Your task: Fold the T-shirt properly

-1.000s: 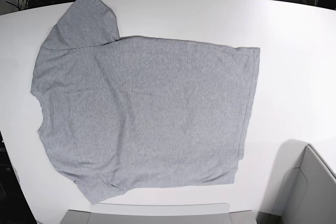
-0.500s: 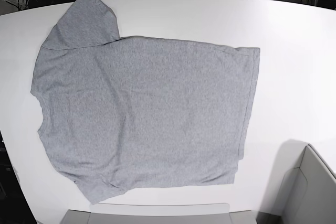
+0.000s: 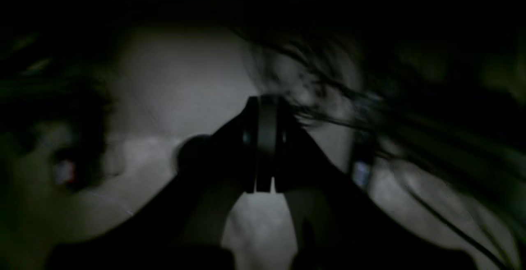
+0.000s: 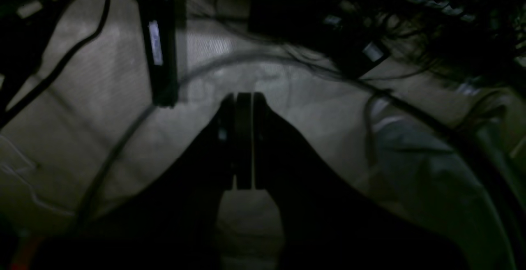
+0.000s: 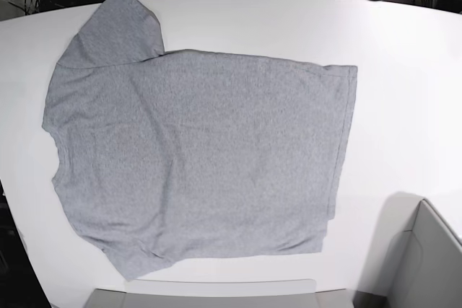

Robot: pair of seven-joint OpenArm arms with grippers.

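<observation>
While the grey T-shirt (image 5: pixel 195 160) lies spread out flat on the white table (image 5: pixel 404 99), the left gripper just shows at the top edge of the base view. The shirt has its plain side up. It fills most of the left and middle of the table in that view. One short sleeve (image 5: pixel 115 34) points up toward the far left corner, and the other sleeve is at the near edge, low on the left. The straight bottom hem (image 5: pixel 345 142) runs down the right side of the shirt. The cloth looks smooth, with only a few soft wrinkles — no folds show.

A pale grey box edge (image 5: pixel 426 257) sits at the near right corner of the table, apart from the shirt. Another pale strip (image 5: pixel 202 295) runs along the near edge.

The two wrist views are very dark. In the left wrist view, the left gripper (image 3: pixel 263 144) has its two black fingers pressed together, with nothing between them. Behind it are blurry dark cables (image 3: pixel 370 97) and a pale surface.

In the right wrist view, the right gripper (image 4: pixel 243 138) is closed up tight too — it holds nothing. Beyond it are black wires (image 4: pixel 411 109) and a dark bar (image 4: pixel 158 44) on a pale floor. The shirt does not show in either wrist view.
</observation>
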